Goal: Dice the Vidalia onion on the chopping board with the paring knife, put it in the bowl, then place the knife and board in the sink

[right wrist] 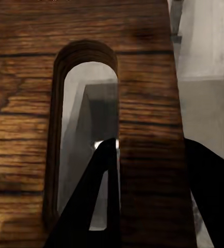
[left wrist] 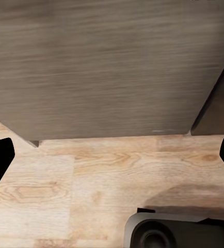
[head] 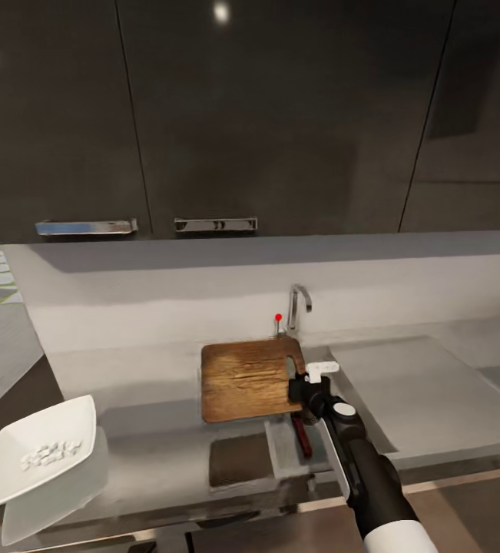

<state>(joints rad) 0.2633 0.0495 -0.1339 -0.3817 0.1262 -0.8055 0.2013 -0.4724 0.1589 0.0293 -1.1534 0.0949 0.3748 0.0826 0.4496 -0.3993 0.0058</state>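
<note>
Right hand [head: 299, 382] grips the chopping board [head: 246, 380] (handle-slot edge) over the sink [head: 296, 449], faucet [head: 299, 306] behind.

right arm [head: 372, 476] is glossy black with a white sleeve lower down, white round cap near the wrist, white blocky bit up top, black fingers [right wrist: 91, 201]

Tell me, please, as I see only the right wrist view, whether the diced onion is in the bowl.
Observer: Yes, the diced onion lies in the white bowl at the counter's left end.
Operator: And the knife?
Observer: The knife lies in the sink, just beneath the right gripper holding the board.
Operator: Is the left gripper free?
Observer: Yes, the left gripper is open, above wooden floor.
</note>
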